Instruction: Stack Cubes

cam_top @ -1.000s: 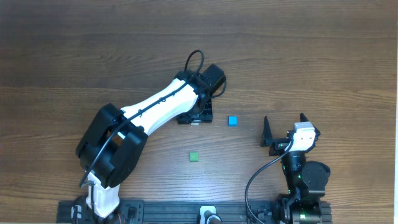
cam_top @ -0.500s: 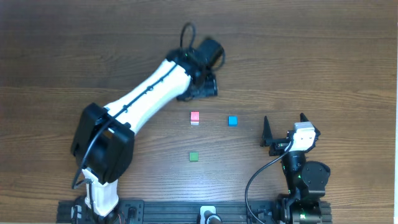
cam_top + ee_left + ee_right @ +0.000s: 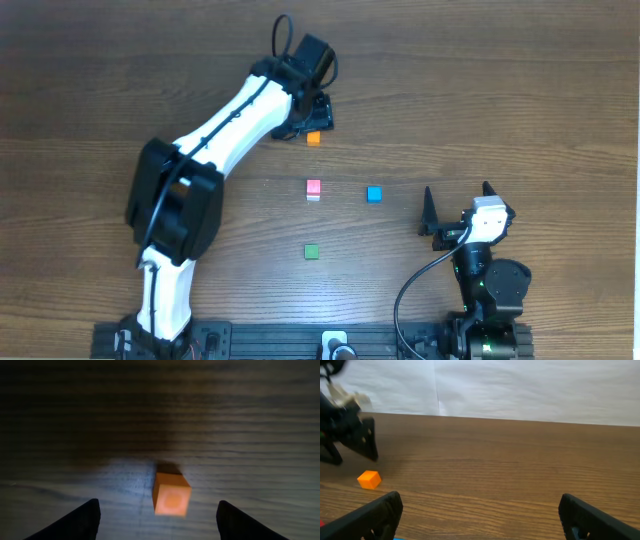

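Spanning all views, the wooden table [image 3: 520, 80] carries five cubes, the pink one stacked on a white one. Left arm [image 3: 230, 120] reaches to the far side; its gripper [image 3: 157, 505] hangs over the orange cube [image 3: 314, 138], fingers spread wide on either side and clear of it. Right gripper [image 3: 457, 200] sits near its base, also wide apart and holding nothing. Pink cube [image 3: 314, 189] and blue cube [image 3: 374, 194] lie mid-table, with the green cube [image 3: 312, 252] nearer the bases.
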Robot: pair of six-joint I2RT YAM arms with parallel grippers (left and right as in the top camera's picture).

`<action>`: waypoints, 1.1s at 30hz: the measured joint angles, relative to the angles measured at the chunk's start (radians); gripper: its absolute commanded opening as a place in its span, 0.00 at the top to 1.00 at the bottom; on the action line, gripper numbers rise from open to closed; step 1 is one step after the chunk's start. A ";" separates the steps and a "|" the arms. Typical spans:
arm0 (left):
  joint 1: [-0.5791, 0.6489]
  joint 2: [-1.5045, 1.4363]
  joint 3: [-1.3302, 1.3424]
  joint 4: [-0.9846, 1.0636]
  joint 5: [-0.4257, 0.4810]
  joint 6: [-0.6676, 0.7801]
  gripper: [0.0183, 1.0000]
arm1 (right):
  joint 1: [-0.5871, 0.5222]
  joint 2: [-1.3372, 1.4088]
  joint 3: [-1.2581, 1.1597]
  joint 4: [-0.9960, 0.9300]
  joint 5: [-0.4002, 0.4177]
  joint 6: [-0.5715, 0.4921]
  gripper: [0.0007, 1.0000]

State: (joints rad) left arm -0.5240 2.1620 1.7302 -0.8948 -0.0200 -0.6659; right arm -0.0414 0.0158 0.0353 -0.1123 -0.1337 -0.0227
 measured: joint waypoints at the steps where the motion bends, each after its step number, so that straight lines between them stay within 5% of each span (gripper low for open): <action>1: -0.003 0.017 0.002 0.002 0.002 0.004 0.25 | 0.000 0.000 0.000 0.000 0.000 -0.001 0.01; 9: -0.029 0.078 0.004 0.049 0.011 0.034 0.27 | 0.000 0.000 0.000 0.000 0.000 -0.001 0.01; 33: -0.035 0.094 0.010 0.024 0.007 0.101 0.74 | 0.000 0.000 0.000 0.000 0.000 -0.001 0.01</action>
State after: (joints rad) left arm -0.5594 2.2559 1.7397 -0.8707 -0.0128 -0.5644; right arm -0.0414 0.0158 0.0353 -0.1123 -0.1337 -0.0238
